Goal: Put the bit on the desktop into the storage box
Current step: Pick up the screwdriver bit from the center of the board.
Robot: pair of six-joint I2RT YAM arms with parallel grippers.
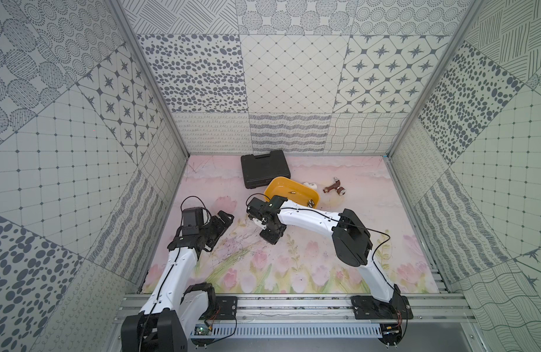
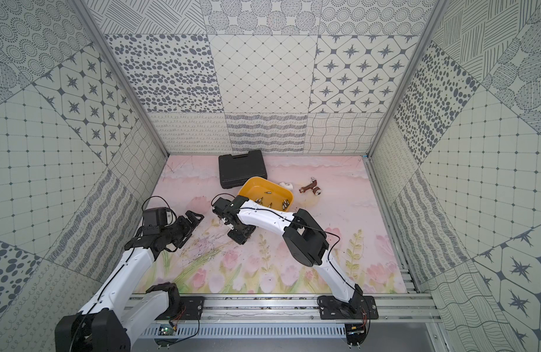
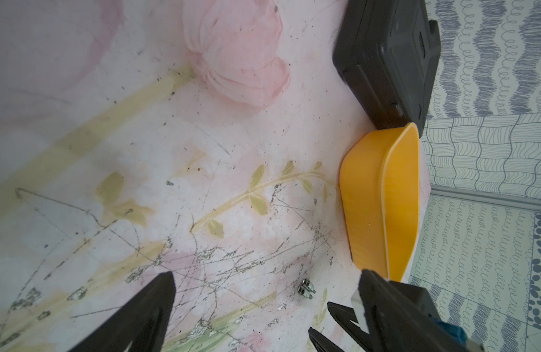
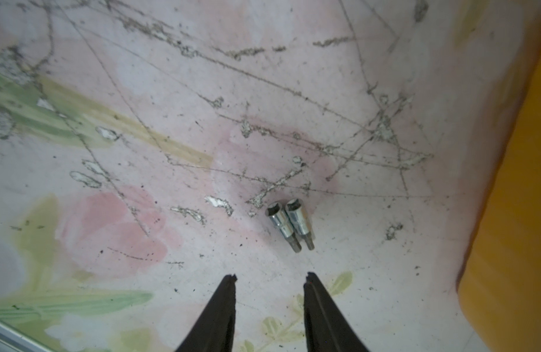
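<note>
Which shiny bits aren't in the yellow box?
The two bits lying side by side on the mat, before the right pincer; the others sit inside the yellow box.

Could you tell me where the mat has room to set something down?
Free: the floral mat's front strip along the aluminium rail, and left of the black plastic case. Crowded: around the yellow plastic tray and two silver bits.

patchwork grey-and-white patterned walls [image 1: 293,76] boxing me in on three sides, scuffed pink tulip-print mat [image 1: 293,268] under me, aluminium posts [image 1: 146,76] in the corners, slotted rail [image 1: 293,303] along my near edge, flat even light
</note>
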